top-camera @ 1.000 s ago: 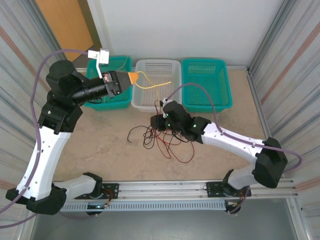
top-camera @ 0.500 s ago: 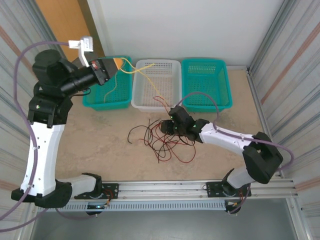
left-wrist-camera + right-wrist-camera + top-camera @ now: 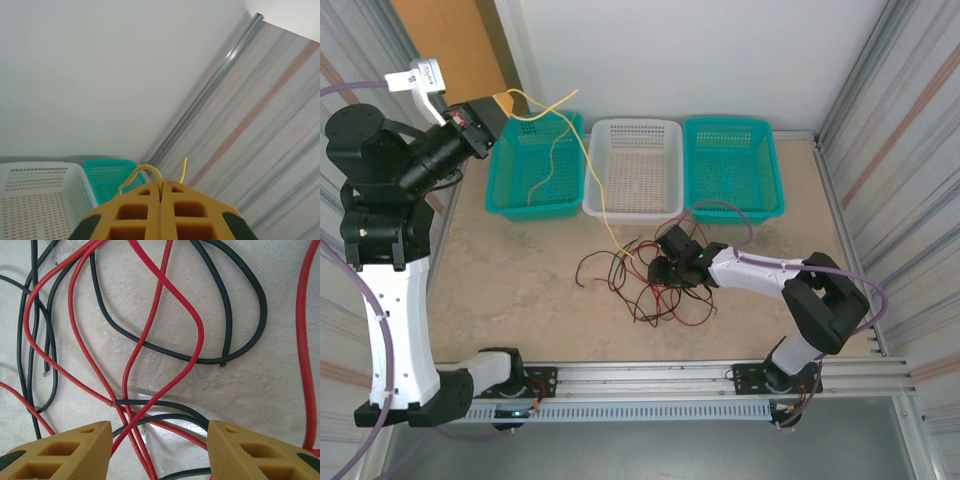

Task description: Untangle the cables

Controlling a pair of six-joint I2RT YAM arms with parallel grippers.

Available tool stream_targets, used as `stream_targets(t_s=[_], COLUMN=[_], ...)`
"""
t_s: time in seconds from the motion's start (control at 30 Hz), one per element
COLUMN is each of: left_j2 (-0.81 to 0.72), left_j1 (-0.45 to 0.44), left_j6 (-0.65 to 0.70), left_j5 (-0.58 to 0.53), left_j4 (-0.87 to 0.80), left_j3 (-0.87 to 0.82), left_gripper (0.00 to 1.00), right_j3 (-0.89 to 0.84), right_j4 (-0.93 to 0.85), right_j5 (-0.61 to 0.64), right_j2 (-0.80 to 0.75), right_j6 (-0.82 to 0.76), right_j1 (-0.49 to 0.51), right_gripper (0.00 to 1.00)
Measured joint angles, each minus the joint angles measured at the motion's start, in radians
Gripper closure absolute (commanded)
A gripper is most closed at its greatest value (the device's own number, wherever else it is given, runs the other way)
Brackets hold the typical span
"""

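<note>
My left gripper (image 3: 492, 108) is raised high at the far left and shut on a yellow cable (image 3: 588, 165). That cable runs from the jaws across the baskets and down to the tangle of red and black cables (image 3: 642, 290) on the table. In the left wrist view the yellow cable (image 3: 146, 170) loops out from between the closed pads (image 3: 135, 210). My right gripper (image 3: 663, 268) sits low at the tangle's right edge. In the right wrist view it (image 3: 159, 450) stands open over crossing red cables (image 3: 165, 290) and black cables (image 3: 240, 290), gripping nothing.
Three baskets line the back of the table: a teal basket (image 3: 510, 200) on the left with a yellow strand lying in it, a white basket (image 3: 635, 200) in the middle and a teal basket (image 3: 732, 200) on the right. Corrugated walls close in on both sides.
The left arm swung up and to the left, drawing the yellow cable out long from the tangle. The right gripper opened wider and shifted down onto the tangle.
</note>
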Motion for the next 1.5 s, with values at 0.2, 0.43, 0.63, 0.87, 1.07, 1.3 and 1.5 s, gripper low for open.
stream_targets(t_s=[0.2, 0.43, 0.63, 0.87, 1.07, 1.3, 1.5], left_j2=[0.037, 0.070, 0.232, 0.418, 0.459, 0.494, 0.484], left_j1=[0.096, 0.097, 0.097, 0.097, 0.097, 0.101, 0.120], left_j6=[0.074, 0.097, 0.122, 0.142, 0.157, 0.241, 0.253], left_j5=[-0.157, -0.258, -0.331, -0.372, -0.409, -0.573, -0.660], left_j4=[-0.037, 0.137, 0.271, 0.311, 0.354, 0.349, 0.348], left_j3=[0.083, -0.055, -0.180, -0.196, -0.180, -0.135, -0.133], left_gripper=[1.00, 1.00, 1.00, 1.00, 1.00, 1.00, 1.00], right_j3=[0.027, 0.142, 0.198, 0.195, 0.190, 0.187, 0.169], right_j4=[-0.042, -0.107, -0.138, -0.202, -0.240, -0.264, -0.276], right_j5=[0.005, 0.062, 0.107, 0.157, 0.186, 0.211, 0.215], right_j2=[-0.032, -0.195, -0.332, -0.400, -0.451, -0.479, -0.504], right_j6=[-0.002, -0.042, -0.059, -0.058, -0.058, -0.058, -0.058], right_j1=[0.008, 0.122, 0.165, 0.178, 0.178, 0.178, 0.178], right_gripper=[0.44, 0.38, 0.38, 0.38, 0.38, 0.37, 0.37])
